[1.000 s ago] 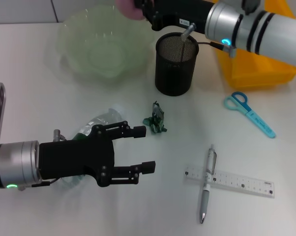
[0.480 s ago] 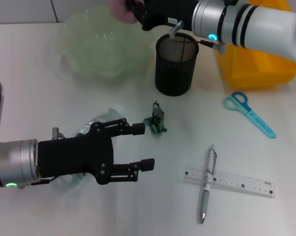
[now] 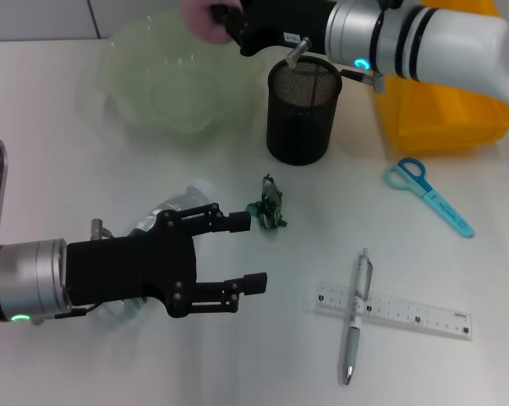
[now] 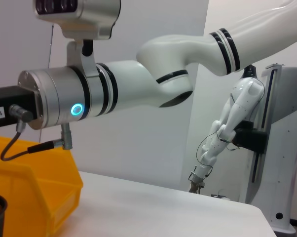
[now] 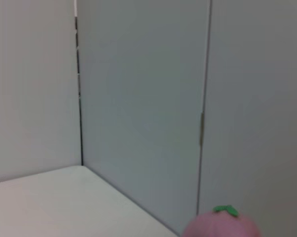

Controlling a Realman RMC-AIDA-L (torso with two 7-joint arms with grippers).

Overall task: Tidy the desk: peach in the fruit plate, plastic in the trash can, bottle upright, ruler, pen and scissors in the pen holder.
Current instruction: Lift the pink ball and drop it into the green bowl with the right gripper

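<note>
Both arms show: right end effector [image 3: 225,19] apparently pinching peach [image 3: 199,17] above fruit plate [image 3: 128,76]; left end effector [image 3: 248,254] spread.

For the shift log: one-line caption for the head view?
Right gripper carries the peach over the fruit plate; open left gripper hovers by the bottle.

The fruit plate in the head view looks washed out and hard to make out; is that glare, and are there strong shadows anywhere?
Head view: the translucent fruit plate blends into the bright white table, with small highlights on its rim; shadows are soft, faint beside the pen holder. Right wrist view: the peach shows only at the edge, soft-edged against plain wall.
</note>
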